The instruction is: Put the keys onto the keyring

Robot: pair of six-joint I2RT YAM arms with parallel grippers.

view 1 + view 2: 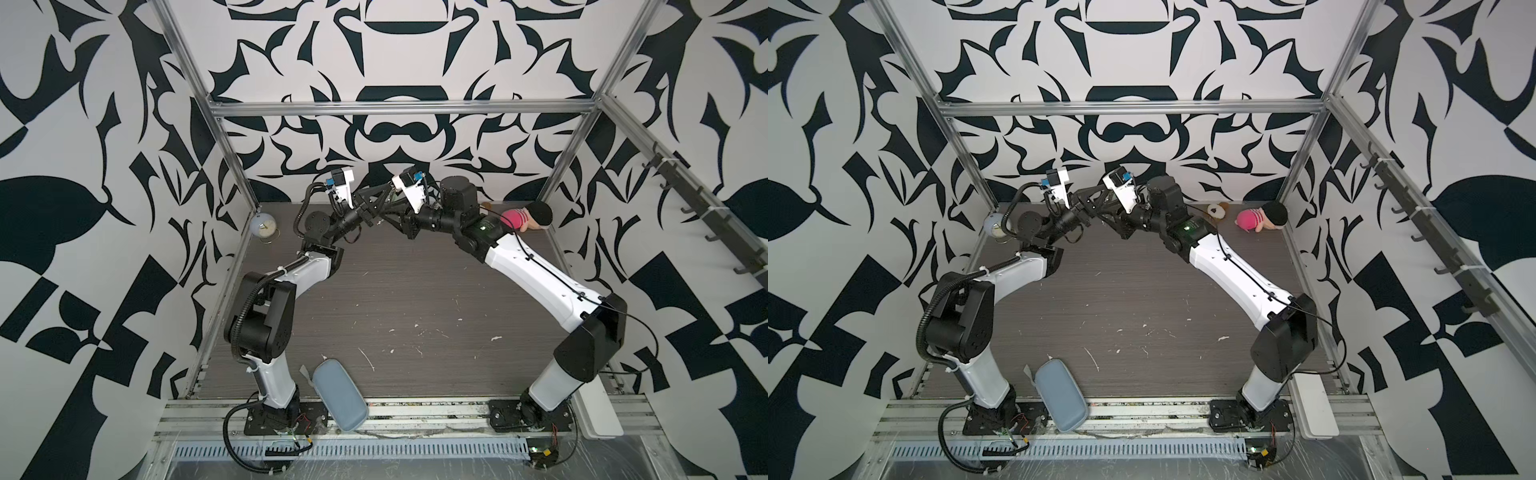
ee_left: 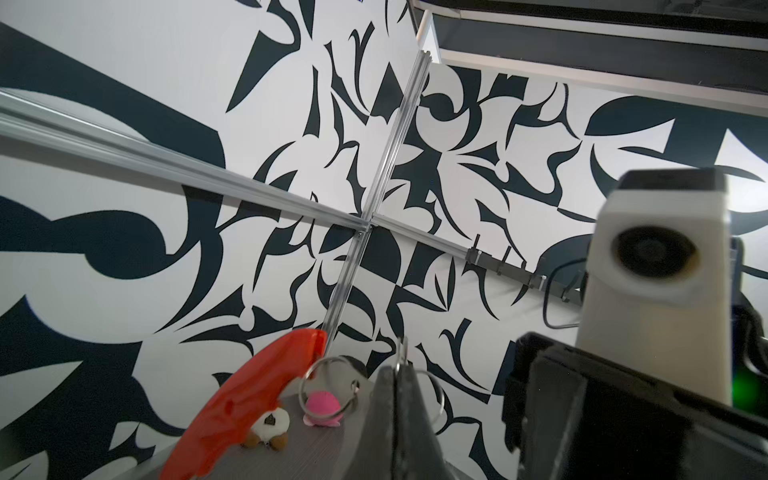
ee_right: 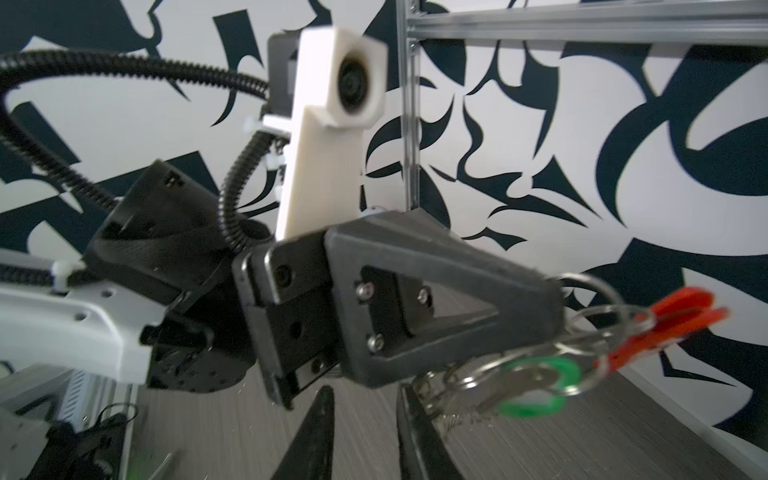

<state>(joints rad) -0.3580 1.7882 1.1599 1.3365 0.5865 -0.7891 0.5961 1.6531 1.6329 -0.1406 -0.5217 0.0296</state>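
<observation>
Now, both arms are up over the far end of the tabletop (image 1: 395,299), hands almost touching in mid-air. The left hand (image 3: 555,318) is clenched on one silver ring of the keyring (image 3: 673,320), and the red bar juts out past its fingertips. The key (image 3: 523,382), with its green tag, hangs among the rings just below that hand. It sits right beside one finger of the right hand (image 3: 365,392), whose jaws stand parted with nothing between them. Whether the key is fully threaded on is too blurred to call. The sensible play here: the left hand holds its pinch firm and the loop level. The right hand should back off slowly and straight, clear of the dangling rings, so nothing snags and tugs the key loose. A gentle tilt of the loop would then show whether the key has caught.
</observation>
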